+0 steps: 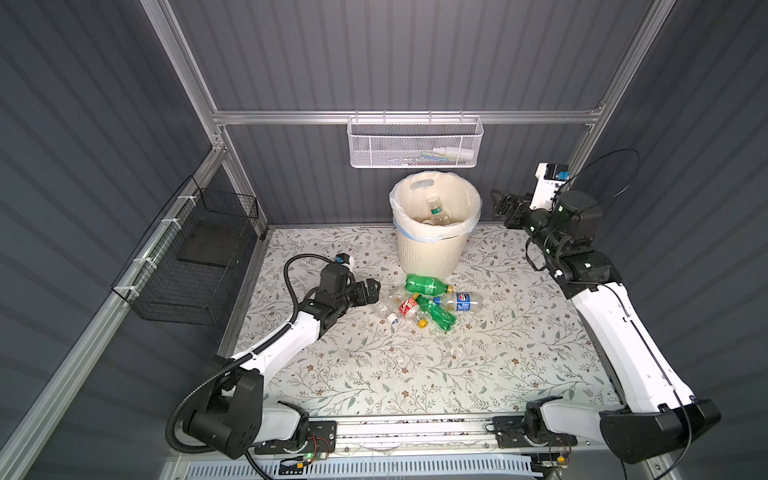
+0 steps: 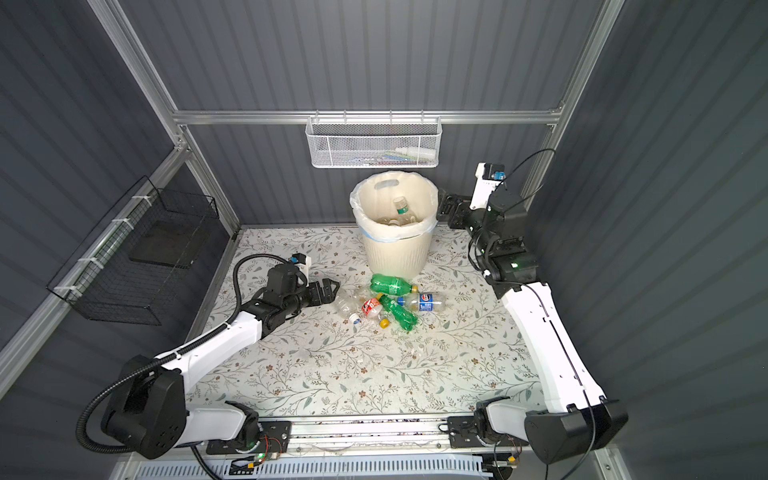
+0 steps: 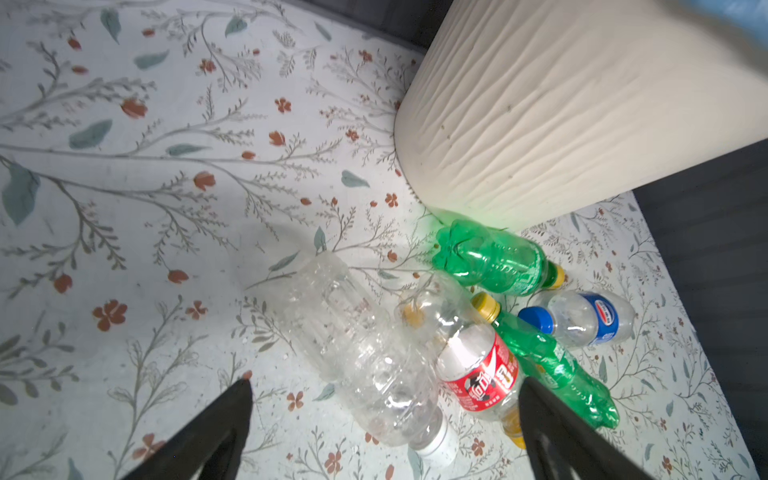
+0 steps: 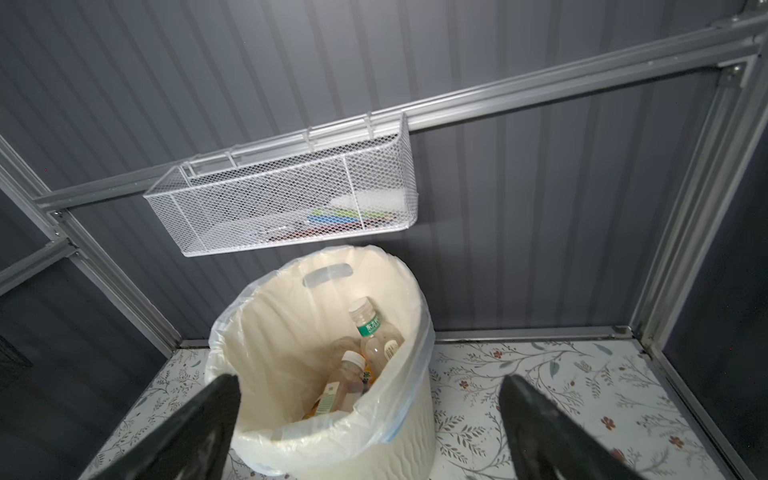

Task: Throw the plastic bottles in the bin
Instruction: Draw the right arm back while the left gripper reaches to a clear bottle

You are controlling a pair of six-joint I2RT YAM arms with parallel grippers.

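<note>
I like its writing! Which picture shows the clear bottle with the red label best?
The left wrist view: the clear plastic bottle with the red label is close, label facing us. Both top views show it tiny. The right wrist view misses it.

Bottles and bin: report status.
Left gripper open, low beside loose bottles. Right gripper open, empty, beside the bin. Other bottles already inside. Nothing blocking.

Floral table [image 1: 415, 365] carrying the bin [image 1: 430, 253] and loose plastic bottles [image 1: 432, 303].
The bin stands at the middle of the far edge. Just before it, bunched together toward the surface's middle, lie two green bottles [image 1: 426, 284], a blue-labelled bottle [image 1: 463, 302], a red-labelled bottle [image 1: 405, 308] and a clear bare bottle [image 1: 384, 307].
</note>
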